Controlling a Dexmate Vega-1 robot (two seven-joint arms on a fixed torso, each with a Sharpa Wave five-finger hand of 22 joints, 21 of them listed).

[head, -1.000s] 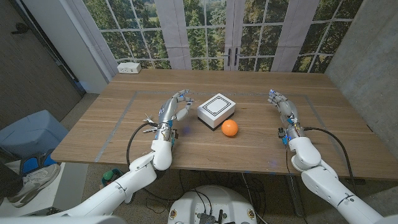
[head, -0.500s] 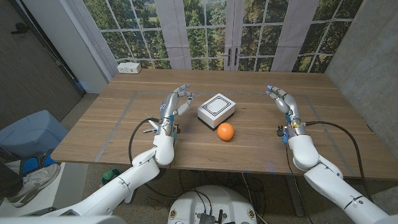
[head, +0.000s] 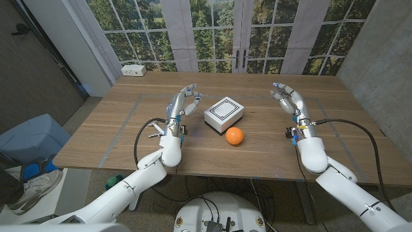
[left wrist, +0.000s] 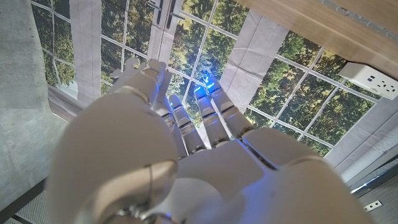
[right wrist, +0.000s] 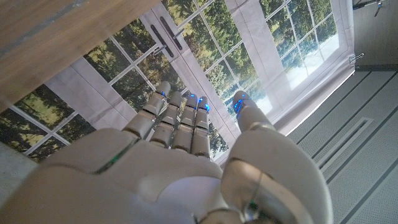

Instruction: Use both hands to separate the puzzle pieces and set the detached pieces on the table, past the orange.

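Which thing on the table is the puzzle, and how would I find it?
Look at the middle of the wooden table, between the robot's left hand and right hand. The puzzle is the white, boxy block with a black square outline on top. Its neighbour, the orange, is round and sits just in front.

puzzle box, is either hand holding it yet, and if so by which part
Nothing is held. The left hand and right hand are both open, apart from the puzzle box, which sits untouched on the table behind the orange.

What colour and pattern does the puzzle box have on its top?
The puzzle box is white, with a black square outline on top; the head view shows it best.
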